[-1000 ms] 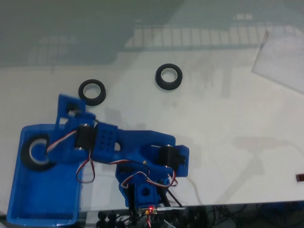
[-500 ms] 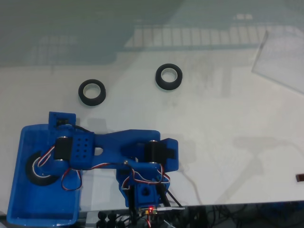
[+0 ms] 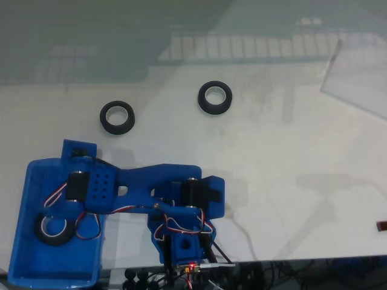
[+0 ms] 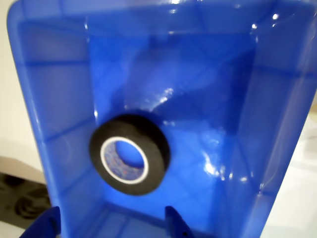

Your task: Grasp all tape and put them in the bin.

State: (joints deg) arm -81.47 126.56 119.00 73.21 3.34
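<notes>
Wrist view: unreadable blue print inside tape (image 4: 130, 154) core.

Fixed view: soft, hazy, low contrast; window-grid reflection seen on the surface (image 3: 290, 151) beyond the bin (image 3: 30, 199). Wrist view: sharper, white glare spots on bin walls.

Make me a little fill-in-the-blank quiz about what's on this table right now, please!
1. The number of tape rolls lying inside the blue bin is ____.
2. The number of tape rolls lying on the white table outside the bin is ____.
3. In the wrist view, the roll in the bin has a black outside and a ____ inner core.

Missing words: one; two; white
</notes>
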